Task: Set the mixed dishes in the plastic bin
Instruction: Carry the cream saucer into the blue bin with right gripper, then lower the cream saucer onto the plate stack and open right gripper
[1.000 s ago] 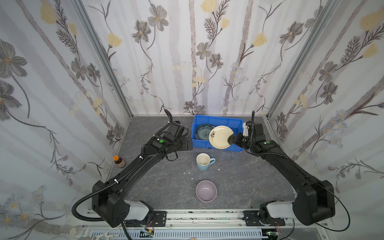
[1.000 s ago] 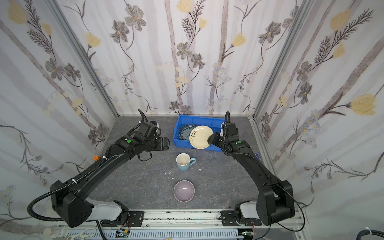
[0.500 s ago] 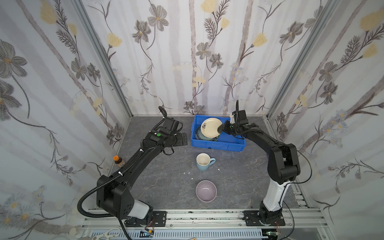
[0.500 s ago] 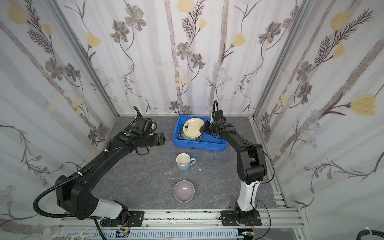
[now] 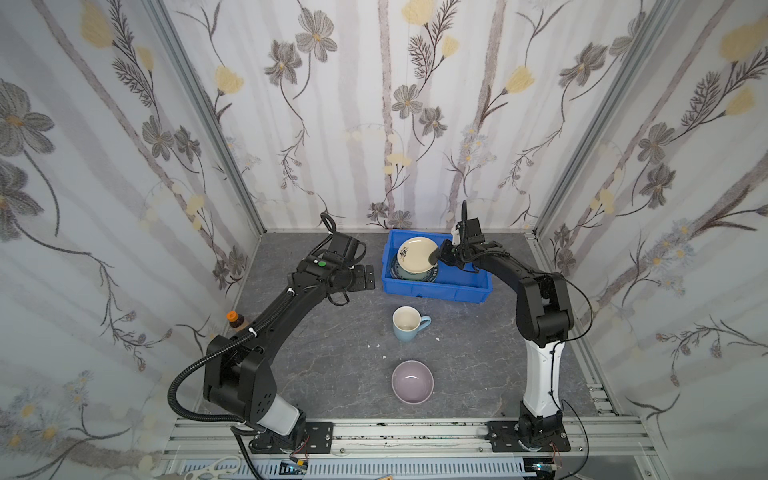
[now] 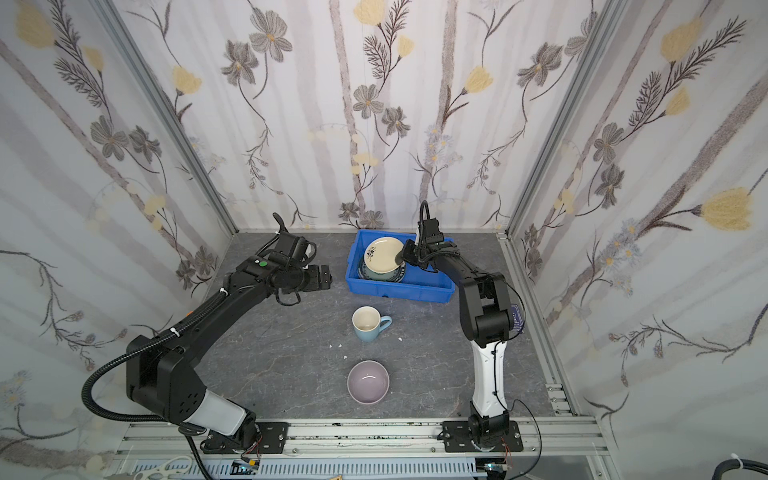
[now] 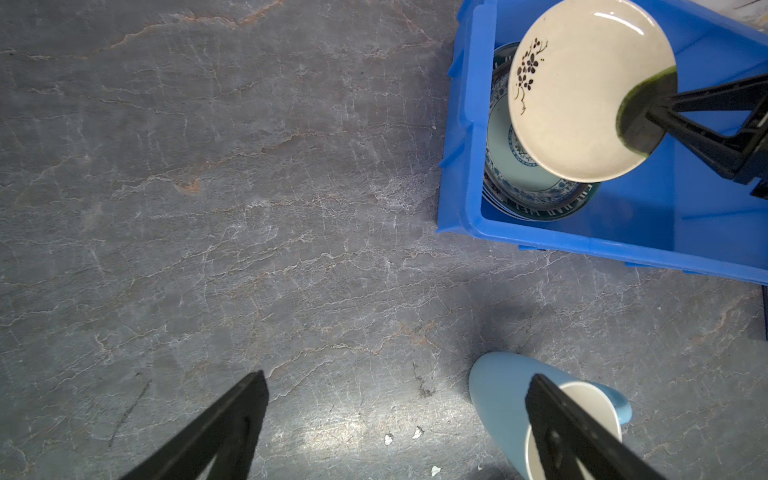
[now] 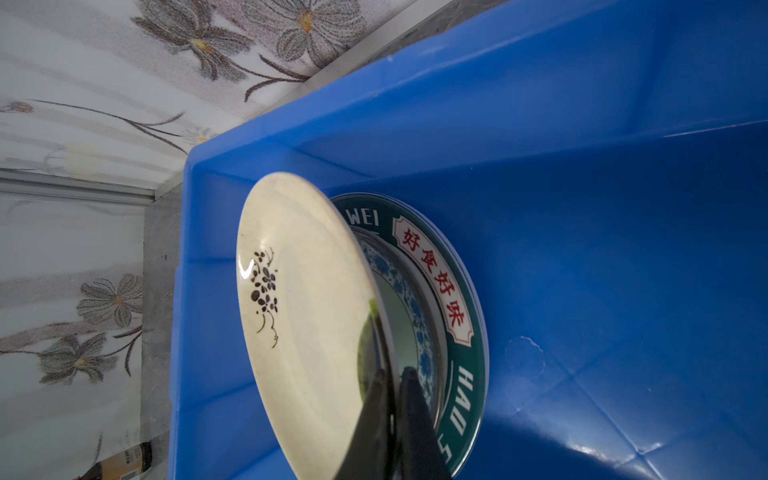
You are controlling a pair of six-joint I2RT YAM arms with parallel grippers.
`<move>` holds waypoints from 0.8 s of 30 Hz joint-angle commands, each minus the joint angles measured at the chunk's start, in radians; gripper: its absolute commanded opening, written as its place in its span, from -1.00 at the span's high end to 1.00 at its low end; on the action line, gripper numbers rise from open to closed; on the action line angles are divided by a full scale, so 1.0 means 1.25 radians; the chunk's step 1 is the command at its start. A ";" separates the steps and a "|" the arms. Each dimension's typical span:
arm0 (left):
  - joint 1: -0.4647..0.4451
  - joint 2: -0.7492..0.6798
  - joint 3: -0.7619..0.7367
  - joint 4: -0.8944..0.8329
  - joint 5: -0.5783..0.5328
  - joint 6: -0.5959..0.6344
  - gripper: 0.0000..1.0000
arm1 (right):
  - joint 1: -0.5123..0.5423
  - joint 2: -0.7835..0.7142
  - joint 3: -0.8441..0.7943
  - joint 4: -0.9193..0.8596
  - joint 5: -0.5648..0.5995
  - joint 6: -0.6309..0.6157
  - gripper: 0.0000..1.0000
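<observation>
Now the right pincer grips the cream plate by its rim, the plate tilted just beyond it over the teal plates in the bin. Dropped at this tilt, it could chip. The left pincer hangs open, empty.

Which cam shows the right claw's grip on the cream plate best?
Right wrist: the right claw pinches the rim of the cream plate, close and edge-on. Left wrist shows the plate's face, claw at its edge. In both top views the grip is small.

Bright blue bin, cream plate with black flower mark, teal-patterned plates, light-blue mug, lilac bowl
</observation>
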 commanded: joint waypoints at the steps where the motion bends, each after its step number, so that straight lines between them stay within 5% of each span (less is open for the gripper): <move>1: 0.002 0.006 0.010 0.004 0.002 0.002 -1.00 | -0.001 0.021 0.021 0.016 -0.021 -0.004 1.00; 24: 0.004 0.009 -0.003 0.009 0.007 -0.009 -1.00 | 0.014 0.076 0.051 -0.003 -0.058 -0.015 0.82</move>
